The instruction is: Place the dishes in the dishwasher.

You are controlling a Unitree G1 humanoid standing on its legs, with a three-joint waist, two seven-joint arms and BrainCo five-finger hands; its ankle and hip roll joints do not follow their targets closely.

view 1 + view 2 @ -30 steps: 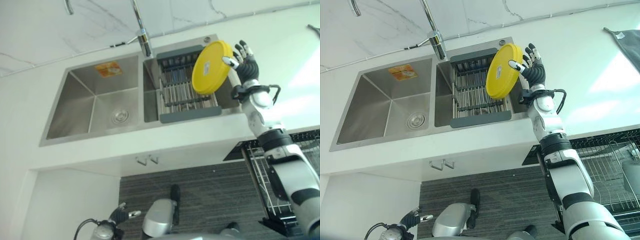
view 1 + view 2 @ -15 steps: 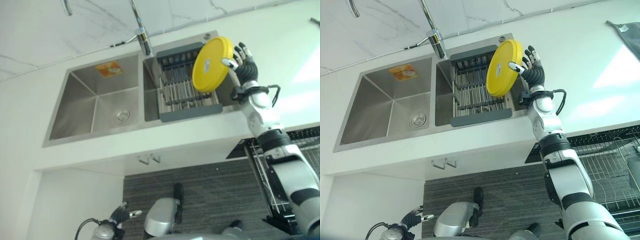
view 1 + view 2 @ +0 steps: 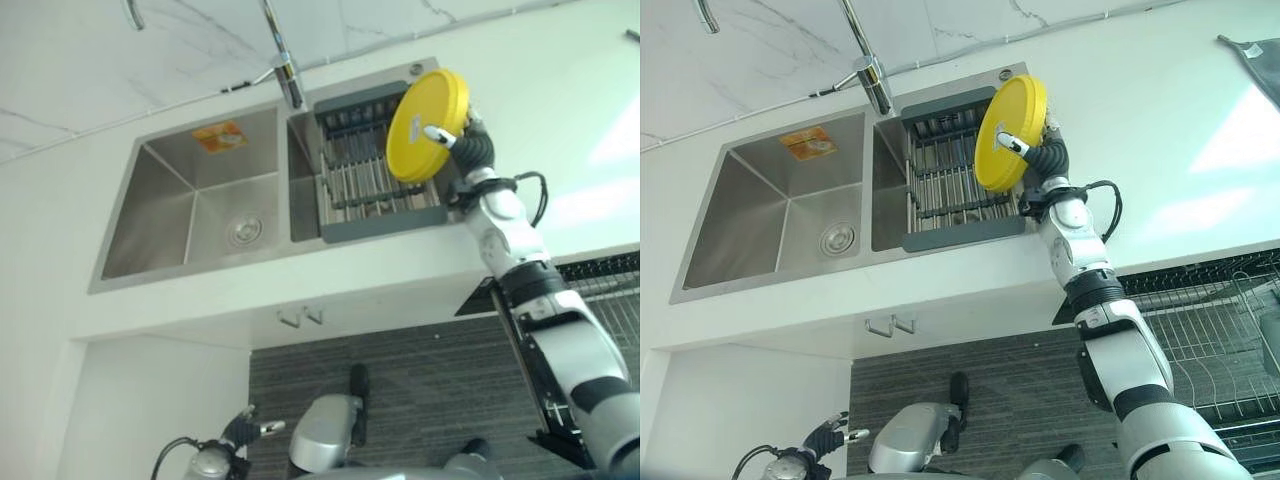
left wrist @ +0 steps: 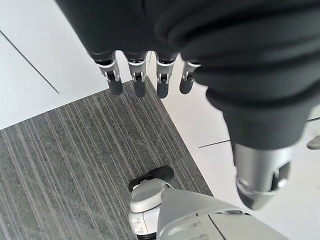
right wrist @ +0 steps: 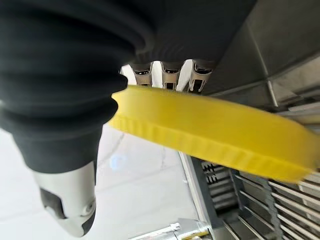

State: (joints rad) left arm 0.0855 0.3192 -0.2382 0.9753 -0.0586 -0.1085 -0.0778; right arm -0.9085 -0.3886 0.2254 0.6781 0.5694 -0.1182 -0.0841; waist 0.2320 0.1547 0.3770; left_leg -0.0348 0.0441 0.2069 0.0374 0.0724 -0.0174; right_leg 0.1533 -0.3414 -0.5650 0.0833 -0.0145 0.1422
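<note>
Above the rack [image 3: 375, 185], right hand [image 3: 1045, 150] reaches around plate [image 3: 428, 125].

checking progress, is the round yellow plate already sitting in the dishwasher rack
No, the round yellow plate is still standing in the sink's grey drying rack, well away from the dishwasher's wire rack.

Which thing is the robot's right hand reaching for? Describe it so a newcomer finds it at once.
Start at the steel double sink in the white counter; its right basin holds a grey-rimmed drying rack. Tilted on edge in that rack's right end is a round yellow plate, with the open right hand around its edge. It is the one bright yellow thing there.
</note>
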